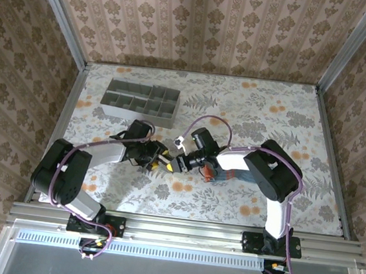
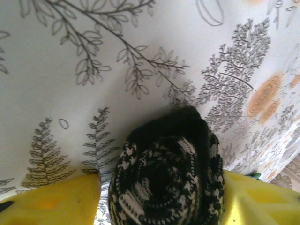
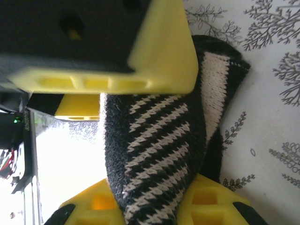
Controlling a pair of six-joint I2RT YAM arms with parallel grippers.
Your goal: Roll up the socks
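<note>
The black-and-cream sock [image 2: 164,178] is wound into a tight spiral roll on the flowered cloth. My left gripper [image 2: 164,199] straddles the roll end-on. Its right finger [image 2: 262,201] touches the roll, and a thin strip of cloth shows between the roll and its left finger [image 2: 47,201]. My right gripper [image 3: 150,206] is shut on the same sock [image 3: 154,145], pinching the striped fabric between its yellow fingertips. In the top view both grippers, left [image 1: 156,157] and right [image 1: 178,163], meet at the table's middle and cover that sock. A patch of the orange and teal sock [image 1: 213,175] shows under the right wrist.
A grey compartment tray [image 1: 140,102] stands at the back left, beyond the grippers. Metal frame rails [image 1: 185,229] run along the near edge. In the right wrist view, the left gripper's yellow finger and black body [image 3: 140,61] hang close above the sock.
</note>
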